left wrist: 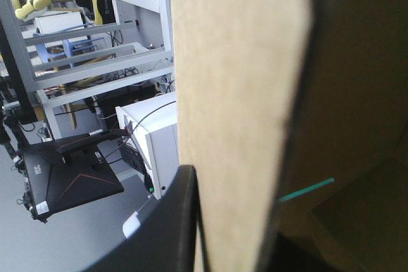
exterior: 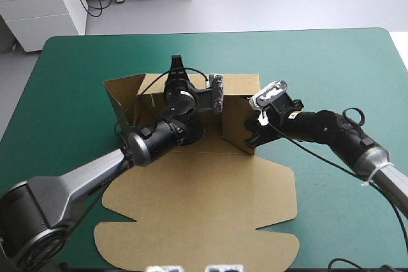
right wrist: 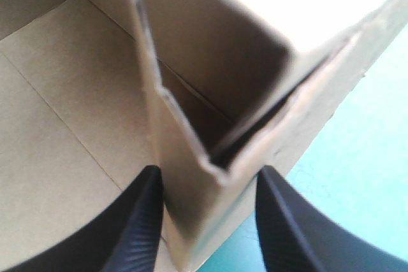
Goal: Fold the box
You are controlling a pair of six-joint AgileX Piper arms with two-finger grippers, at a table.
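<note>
Your left hand (exterior: 177, 67) pinches the box (exterior: 210, 208) by its far wall, upper centre, while your right hand (right wrist: 207, 214) closes on the doubled side wall, probably keeping both upright.

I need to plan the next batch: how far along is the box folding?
Done: on the box, the far wall, left wall and right wall stand up. In hand: the left gripper clamps the far wall, and the right gripper is closing on the right wall's doubled near corner. Left: tucking the walls; the lid lies flat toward the near edge.
</note>
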